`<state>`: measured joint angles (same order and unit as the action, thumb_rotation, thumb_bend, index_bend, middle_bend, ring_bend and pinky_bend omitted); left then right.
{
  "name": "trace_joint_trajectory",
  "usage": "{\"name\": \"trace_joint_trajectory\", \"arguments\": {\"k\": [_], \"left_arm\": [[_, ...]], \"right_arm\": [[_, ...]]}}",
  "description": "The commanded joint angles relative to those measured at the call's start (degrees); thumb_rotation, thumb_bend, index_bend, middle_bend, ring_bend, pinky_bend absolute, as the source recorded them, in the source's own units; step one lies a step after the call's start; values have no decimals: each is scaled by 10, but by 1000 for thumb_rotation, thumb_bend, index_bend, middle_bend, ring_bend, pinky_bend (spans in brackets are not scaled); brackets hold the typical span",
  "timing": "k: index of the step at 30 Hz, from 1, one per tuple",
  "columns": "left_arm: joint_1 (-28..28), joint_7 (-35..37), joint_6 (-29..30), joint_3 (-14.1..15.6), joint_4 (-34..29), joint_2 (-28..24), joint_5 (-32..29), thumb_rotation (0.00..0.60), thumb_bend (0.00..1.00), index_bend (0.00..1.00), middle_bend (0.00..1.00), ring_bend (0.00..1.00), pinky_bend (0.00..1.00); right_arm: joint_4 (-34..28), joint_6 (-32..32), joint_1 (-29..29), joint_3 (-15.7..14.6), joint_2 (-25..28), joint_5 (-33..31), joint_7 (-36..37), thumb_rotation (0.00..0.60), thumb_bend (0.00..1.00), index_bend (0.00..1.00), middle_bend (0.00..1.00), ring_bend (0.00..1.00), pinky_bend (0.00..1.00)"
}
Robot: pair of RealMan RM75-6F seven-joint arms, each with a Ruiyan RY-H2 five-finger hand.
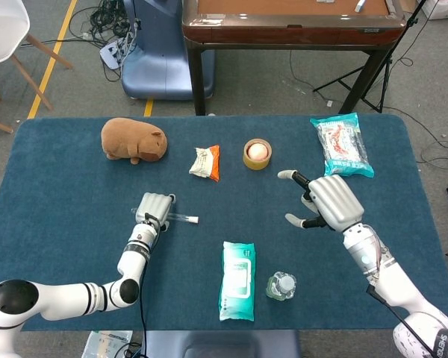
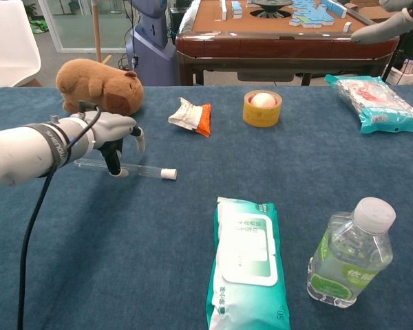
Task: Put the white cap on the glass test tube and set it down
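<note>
The glass test tube (image 2: 134,169) lies flat on the blue table cloth with the white cap (image 2: 168,174) on its right end. In the head view the test tube (image 1: 181,218) pokes out to the right from under my left hand (image 1: 154,207). The chest view shows my left hand (image 2: 107,132) over the tube's left part: its thumb rests beside the glass, and a finger is lifted clear above it. My right hand (image 1: 325,203) hovers at the right of the table with its fingers spread and nothing in it.
A brown plush animal (image 1: 134,140), a snack packet (image 1: 205,162) and a tape roll with an egg in it (image 1: 257,154) lie along the far side. A teal bag (image 1: 342,145) is far right. A wipes pack (image 1: 238,280) and water bottle (image 1: 281,286) sit near the front edge.
</note>
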<state>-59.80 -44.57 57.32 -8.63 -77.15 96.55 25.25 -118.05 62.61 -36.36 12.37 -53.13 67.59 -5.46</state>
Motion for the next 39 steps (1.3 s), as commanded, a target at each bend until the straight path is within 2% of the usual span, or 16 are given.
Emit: {"name": "trace_joint_trajectory", "arguments": {"k": [1,7,10,14,17,18,20,25,29,35,39], "left_arm": [[17,27,15,-15,-52,-40,24,600,274,241,1000,1000,1000],[73,98,56,-19,-171,-150,113,600,274,262,996,995,1000],[120,144,96,-2,-211,-206,188,600,274,269,911,904,1000],[175,201,140,19,-228,-253,258,600,274,269,764,760,1000],[217,235,174,40,-233,-277,308,600,274,269,659,655,959],[230,243,185,47,-233,-283,321,600,274,269,615,607,907],[260,256,212,63,-230,-292,349,600,274,269,546,528,810],[330,305,274,90,-221,-299,403,600,274,267,442,420,632],[381,339,324,107,-209,-290,447,600,274,266,419,397,604],[434,326,372,128,-205,-280,500,600,274,268,418,396,579],[454,315,388,130,-210,-275,525,600,274,273,418,396,568]], "right_arm": [[3,6,10,-1,11,1,3,600,207,236,1000,1000,1000],[20,11,39,-18,41,-12,-1,600,207,230,965,1000,1000],[42,35,68,-30,41,-12,6,600,207,200,894,957,1000],[72,62,102,-48,37,-1,9,600,207,192,684,737,970],[95,85,126,-59,31,9,9,600,207,192,519,556,809],[100,93,134,-62,28,12,9,600,207,192,479,487,738],[116,110,150,-69,19,20,7,600,207,192,453,423,671],[145,137,188,-87,1,34,21,600,207,192,446,408,658],[166,168,218,-96,-15,50,30,600,207,192,438,400,658],[183,190,247,-108,-35,71,27,600,207,192,434,399,658],[189,189,254,-108,-41,80,34,600,207,192,433,399,658]]}}
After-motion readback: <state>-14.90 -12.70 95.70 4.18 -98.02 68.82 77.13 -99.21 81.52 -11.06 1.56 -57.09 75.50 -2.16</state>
